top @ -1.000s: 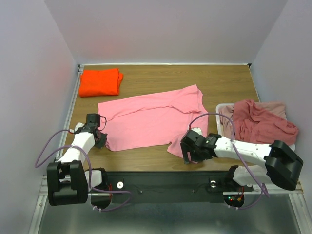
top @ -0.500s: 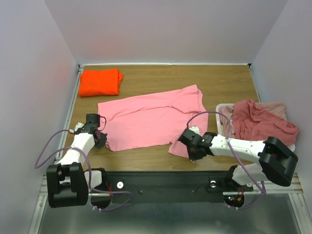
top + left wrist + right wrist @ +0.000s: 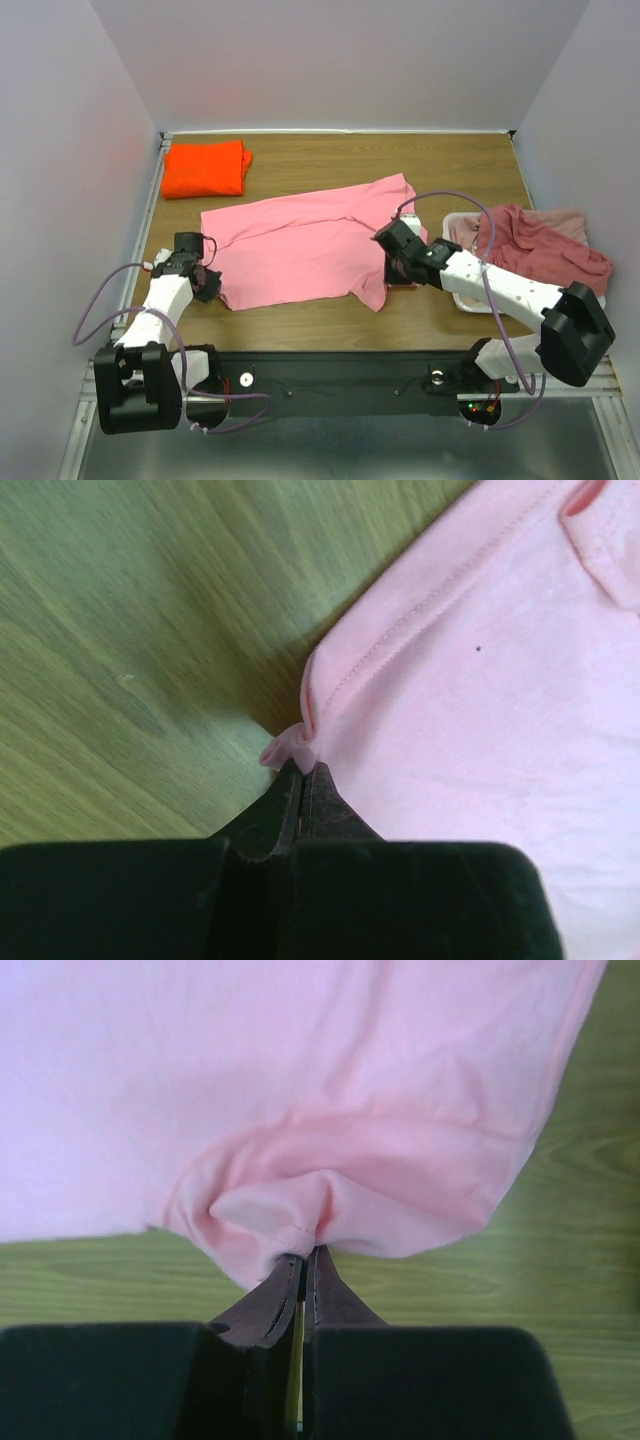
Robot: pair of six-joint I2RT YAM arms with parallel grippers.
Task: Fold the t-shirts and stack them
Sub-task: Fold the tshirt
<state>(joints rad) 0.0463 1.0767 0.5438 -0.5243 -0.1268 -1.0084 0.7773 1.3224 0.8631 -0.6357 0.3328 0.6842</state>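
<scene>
- I am seeing the folded bright orange cloth t-shirt (image 3: 205,168) lying at the far left corner of the wooden table (image 3: 460,165).
- My left gripper (image 3: 303,768) is pinching the near left corner of the light pink cloth t-shirt (image 3: 300,245), which is lying spread across the table's middle.
- My right gripper (image 3: 305,1252) is clamping that shirt's bunched near right corner.
- The crumpled dusty rose t-shirts (image 3: 540,250) are sitting heaped in the white rectangular plastic tray (image 3: 468,304) at the right.

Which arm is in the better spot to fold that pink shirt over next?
Right, probably. The right gripper is shut on a bunched bit of the near edge of the pink shirt, close to the shirt's right corner. The left gripper pinches just the near left corner, low by the table.
</scene>
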